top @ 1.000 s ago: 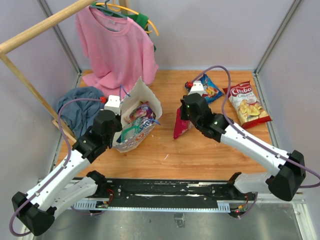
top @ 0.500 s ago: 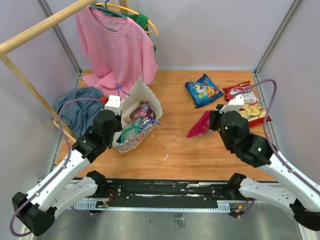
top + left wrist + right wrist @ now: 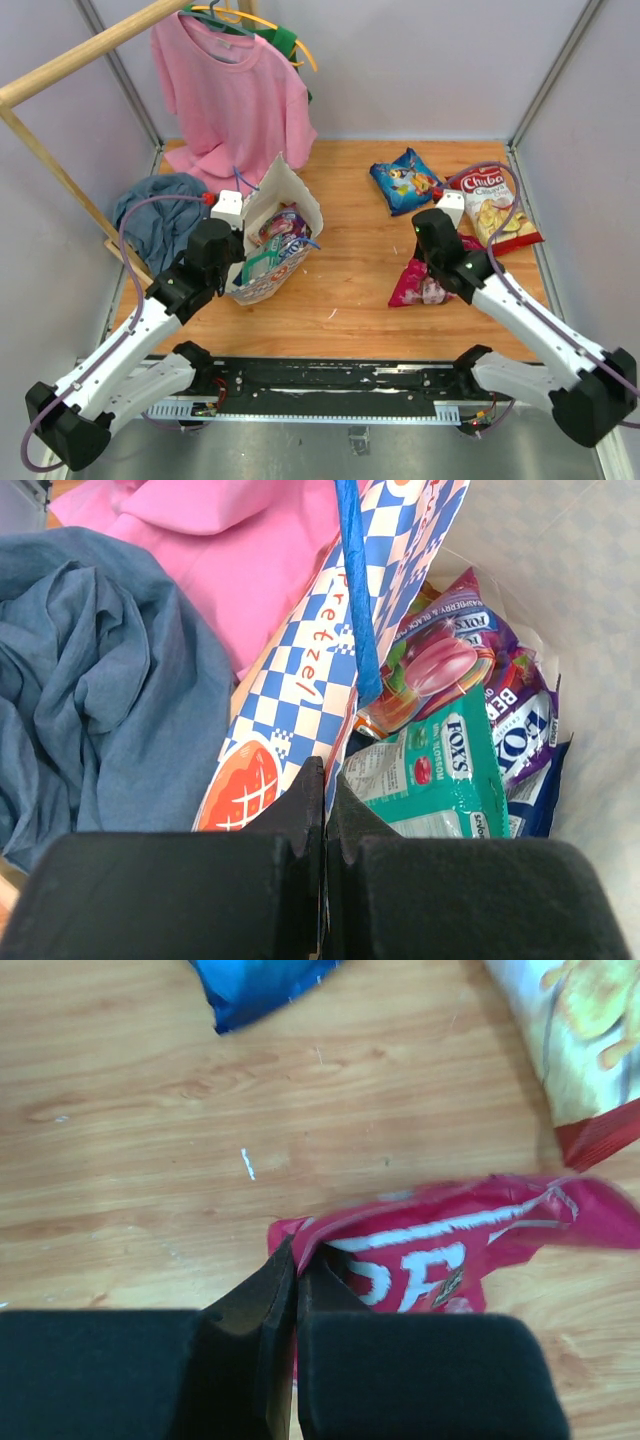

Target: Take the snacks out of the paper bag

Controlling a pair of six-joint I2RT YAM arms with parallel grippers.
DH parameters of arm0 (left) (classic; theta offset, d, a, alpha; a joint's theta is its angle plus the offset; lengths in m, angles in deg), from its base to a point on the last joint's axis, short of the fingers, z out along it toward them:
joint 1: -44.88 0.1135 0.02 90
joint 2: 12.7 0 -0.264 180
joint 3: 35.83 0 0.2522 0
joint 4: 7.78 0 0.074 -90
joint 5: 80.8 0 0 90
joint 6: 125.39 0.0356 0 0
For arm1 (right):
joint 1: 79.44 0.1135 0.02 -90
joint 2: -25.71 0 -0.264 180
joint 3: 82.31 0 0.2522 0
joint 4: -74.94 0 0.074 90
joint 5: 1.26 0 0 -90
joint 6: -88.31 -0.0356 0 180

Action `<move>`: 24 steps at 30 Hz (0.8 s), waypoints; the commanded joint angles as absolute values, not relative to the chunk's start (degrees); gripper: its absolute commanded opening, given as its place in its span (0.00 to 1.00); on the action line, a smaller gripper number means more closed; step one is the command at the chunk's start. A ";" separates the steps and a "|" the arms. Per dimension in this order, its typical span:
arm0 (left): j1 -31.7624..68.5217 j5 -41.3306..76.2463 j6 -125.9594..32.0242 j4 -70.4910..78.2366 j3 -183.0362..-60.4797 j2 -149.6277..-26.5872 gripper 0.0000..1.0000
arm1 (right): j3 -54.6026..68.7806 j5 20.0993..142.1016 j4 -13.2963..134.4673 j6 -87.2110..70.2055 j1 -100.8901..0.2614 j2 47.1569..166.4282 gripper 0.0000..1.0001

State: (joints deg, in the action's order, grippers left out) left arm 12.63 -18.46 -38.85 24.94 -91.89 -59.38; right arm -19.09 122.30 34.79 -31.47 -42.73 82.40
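Observation:
The paper bag (image 3: 288, 192) stands open at the table's left, its checkered outside (image 3: 300, 680) facing the cloths. My left gripper (image 3: 325, 780) is shut on the bag's near rim. Inside lie a teal packet (image 3: 445, 770), a purple packet (image 3: 520, 730) and other snacks. My right gripper (image 3: 297, 1260) is shut on a corner of the pink-red "REAL" bag (image 3: 450, 1250), which rests on the wood at the right (image 3: 413, 287). A blue bag (image 3: 405, 180) and the red-white "Chuba" chips (image 3: 493, 205) lie flat behind it.
A pink T-shirt (image 3: 235, 100) hangs from a wooden rail (image 3: 80, 60) at the back left, its hem touching the table. A blue-grey cloth (image 3: 160, 215) is heaped left of the bag. Grey walls and metal posts enclose the table.
My right arm has carried the pink-red bag from beside the paper bag to the right, then down onto the table in front of the chips. The left arm has not moved.

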 commanded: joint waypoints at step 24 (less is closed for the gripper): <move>13.08 -15.34 -39.52 23.63 -91.29 -59.82 0.00 | -4.48 97.94 45.16 -20.87 -49.89 103.63 0.92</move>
State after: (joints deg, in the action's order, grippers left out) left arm 12.67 -16.82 -38.87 24.92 -91.89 -59.57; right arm -4.49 97.65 47.95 -23.58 -51.74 112.25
